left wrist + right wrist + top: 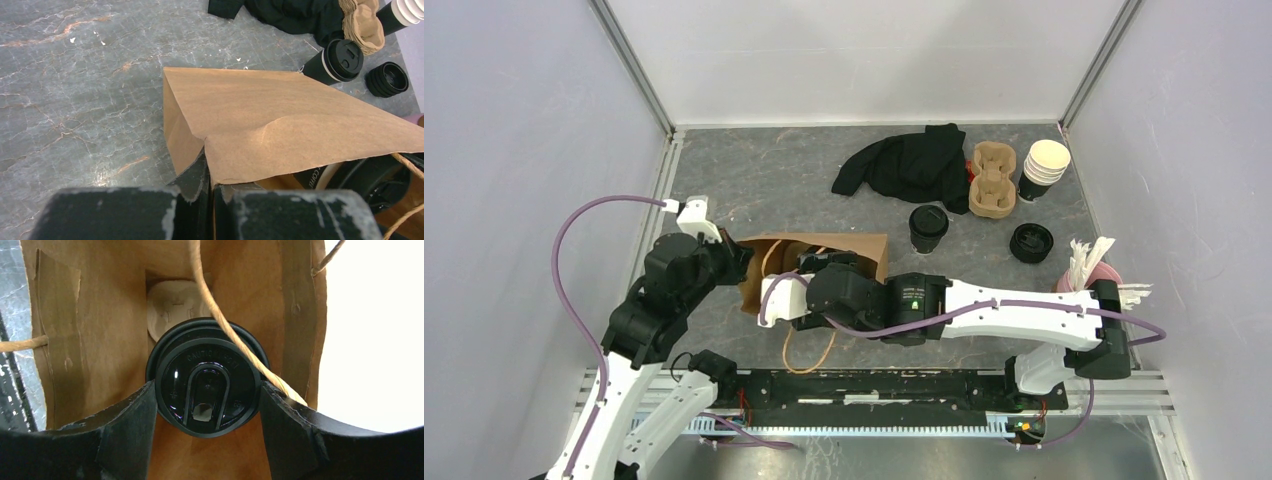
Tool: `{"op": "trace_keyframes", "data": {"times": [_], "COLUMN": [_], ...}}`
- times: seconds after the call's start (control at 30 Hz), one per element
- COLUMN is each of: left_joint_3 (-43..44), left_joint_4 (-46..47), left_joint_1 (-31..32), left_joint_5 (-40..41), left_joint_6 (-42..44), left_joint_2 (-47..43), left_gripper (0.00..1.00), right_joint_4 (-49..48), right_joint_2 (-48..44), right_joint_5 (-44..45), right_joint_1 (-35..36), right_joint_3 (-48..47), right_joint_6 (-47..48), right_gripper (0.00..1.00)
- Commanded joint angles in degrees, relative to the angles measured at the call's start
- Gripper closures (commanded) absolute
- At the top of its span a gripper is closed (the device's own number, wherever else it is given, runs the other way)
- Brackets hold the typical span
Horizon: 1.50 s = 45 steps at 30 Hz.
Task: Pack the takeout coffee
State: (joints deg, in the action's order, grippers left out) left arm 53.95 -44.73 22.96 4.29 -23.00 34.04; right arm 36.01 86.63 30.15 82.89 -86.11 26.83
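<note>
Right gripper (207, 396) sits closest to us, its 2 fingers pressed against either side of 1 lidded cup (207, 382) inside the paper bag (280, 120), which stands upright toward the desk's near-left corner. We judge the cup light, thin-walled and easy to crush, and its plastic lid slick and apt to pop off, so the hold belongs on the paper wall just under the rim. Left gripper (211, 197) has its jaws pinched together on the bag's mouth edge. Cup 2 (928, 228) stands upright and free, toward the far-right corner.
</note>
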Motion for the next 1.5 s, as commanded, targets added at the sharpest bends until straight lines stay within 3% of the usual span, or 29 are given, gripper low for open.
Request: {"op": "trace_keyframes", "data": {"times": [0.0, 0.37, 0.7, 0.83, 1.03, 1.13, 1.47], "left_joint_3": [-1.04, -0.40, -0.90, -1.88, 2.04, 5.15, 7.10], "left_joint_4": [2.55, 3.14, -1.25, -0.11, 3.14, 3.00, 9.66], "left_joint_1": [-0.02, -0.02, -0.07, -0.07, -0.02, -0.07, 0.45], "left_joint_5": [-3.65, -13.92, -17.68, -14.19, -5.65, -2.59, -1.41], "left_joint_6": [-0.53, -5.29, -5.33, -4.28, -1.24, -0.09, 3.07], "left_joint_2": [-0.82, -0.15, -1.99, -2.82, -1.30, 1.08, 6.07], "left_gripper": [0.94, 0.94, 0.92, 0.94, 0.96, 0.97, 0.98], "right_joint_4": [-5.37, -10.47, -12.89, -9.29, -11.72, -11.80, -14.29], "right_joint_2": [-2.43, -5.08, -5.00, -3.60, -1.78, -0.65, -0.28], "right_joint_5": [4.34, 1.51, -2.81, -8.52, -7.07, -10.50, -18.76], "right_joint_1": [0.25, -0.32, -3.67, -4.48, -5.51, -6.74, -12.47], "right_joint_3": [4.61, 13.43, 14.48, 12.35, 11.34, 9.26, 6.89], "right_joint_6": [2.04, 2.81, 3.68, 6.06, 7.22, 7.12, 9.56], "right_gripper": [1.00, 1.00, 1.00, 1.00, 1.00, 1.00, 1.00]}}
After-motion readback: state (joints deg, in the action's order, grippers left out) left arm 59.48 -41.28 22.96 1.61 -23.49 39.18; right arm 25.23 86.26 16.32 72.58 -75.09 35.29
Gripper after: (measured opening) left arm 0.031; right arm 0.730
